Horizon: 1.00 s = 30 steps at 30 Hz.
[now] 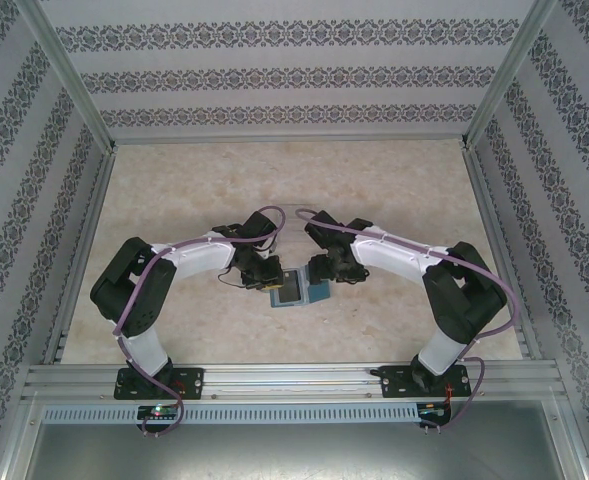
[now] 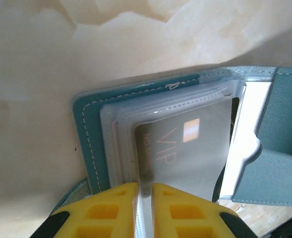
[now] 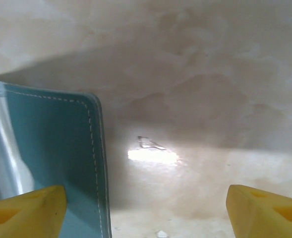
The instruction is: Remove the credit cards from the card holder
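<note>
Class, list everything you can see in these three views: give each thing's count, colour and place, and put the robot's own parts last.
card holder: one, teal with a paler inside, lying open on the table between the two grippers
credit card: one visible, dark grey with "VIP" lettering, among the sleeves inside the holder
clear sleeves: several, transparent, stacked inside the holder
table: one, beige marble pattern
walls: three, white with dark patterned bands, around the table
frame: one, silver metal rail along the near edge
arms: two, black and white, bent inward
left gripper: one, yellow fingers, slightly open over the card's edge
right gripper: one, yellow fingers, wide open by the holder's flap
</note>
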Motion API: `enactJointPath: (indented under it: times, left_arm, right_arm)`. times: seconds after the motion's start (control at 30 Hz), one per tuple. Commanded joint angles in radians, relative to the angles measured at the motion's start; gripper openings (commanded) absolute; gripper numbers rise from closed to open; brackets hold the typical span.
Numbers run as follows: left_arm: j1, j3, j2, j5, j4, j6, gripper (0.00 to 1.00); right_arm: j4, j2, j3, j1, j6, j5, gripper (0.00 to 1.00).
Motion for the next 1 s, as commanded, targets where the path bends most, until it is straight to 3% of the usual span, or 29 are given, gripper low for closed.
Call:
enactJointPath:
  times: [0.0, 0.17, 0.37, 0.53, 0.83, 0.97]
  left_arm:
    - [-0.003, -0.017, 0.009, -0.029, -0.047, -0.015, 0.16]
    - [-0.003, -0.02, 0.002, -0.033, -0.049, -0.019, 0.16]
    - [-0.003, -0.024, -0.004, -0.038, -0.048, -0.017, 0.16]
    - [-0.003, -0.013, 0.005, -0.028, -0.05, -0.007, 0.15]
    - [-0.003, -0.012, 0.012, -0.021, -0.039, 0.001, 0.15]
    - [-0.003, -0.012, 0.012, -0.02, -0.036, 0.0, 0.13]
  right_arm:
    - [-0.086, 0.035, 0.005, 0.029, -0.036, 0.149, 0.85]
    - [-0.147, 0.118, 0.055, 0.075, -0.058, 0.261, 0.83]
    - [-0.173, 0.157, 0.087, 0.095, -0.064, 0.284, 0.77]
    - [-0.149, 0.082, 0.104, 0.091, -0.058, 0.201, 0.73]
    - [-0.026, -0.03, 0.093, 0.074, 0.039, -0.01, 0.48]
    - [-0.028, -0.071, 0.105, 0.072, 0.063, 0.0, 0.44]
